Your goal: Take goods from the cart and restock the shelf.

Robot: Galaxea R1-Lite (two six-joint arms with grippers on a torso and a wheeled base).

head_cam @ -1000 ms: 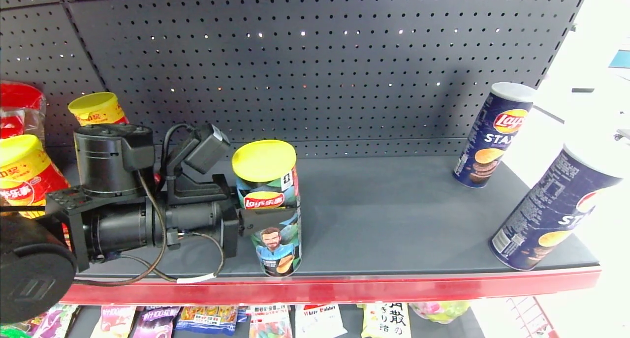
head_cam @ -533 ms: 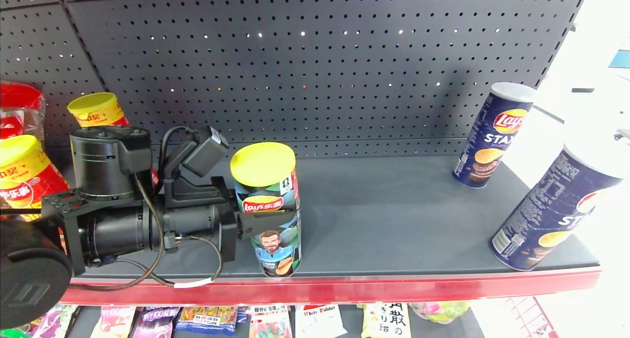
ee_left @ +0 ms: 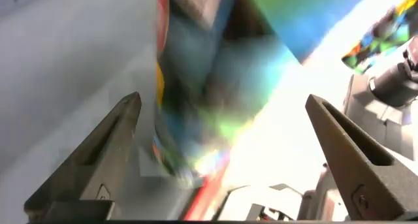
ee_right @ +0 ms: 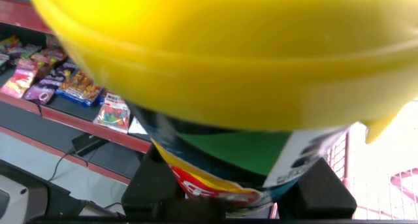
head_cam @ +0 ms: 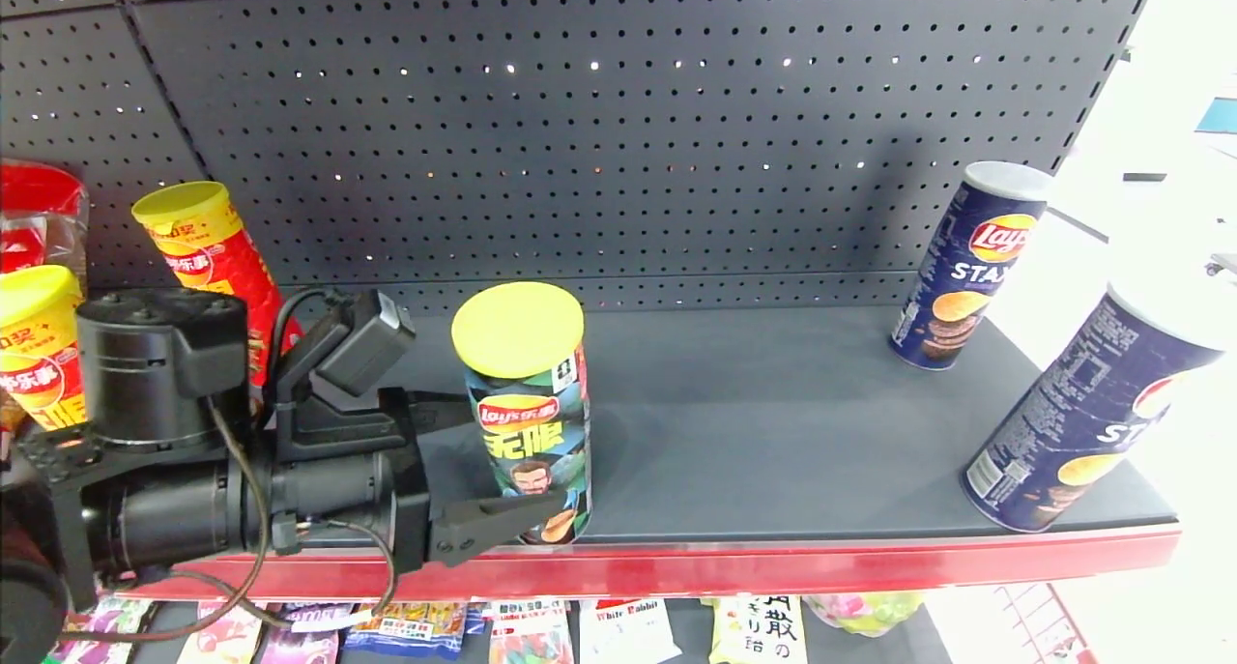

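Upright, the yellow-lidded teal cardboard chip can (head_cam: 527, 393) stands by the red front lip of the dark grey metal shelf (head_cam: 773, 422). The left gripper (ee_left: 222, 98) is spread wide either side of its base. The right gripper (ee_right: 238, 192) is clamped on another yellow-lidded can (ee_right: 228, 54).

Dark grey pegboard back panel (head_cam: 618, 142) ahead of me, pinpricks of light through some holes. Grey shelf (head_cam: 773, 422) deck with a glossy red front lip (head_cam: 773, 560). Strong white glare (head_cam: 1189, 74) off my right side, room washed out there. Right wrist view: pale grey floor (ee_right: 32, 165), black cable (ee_right: 78, 149) lying on it.
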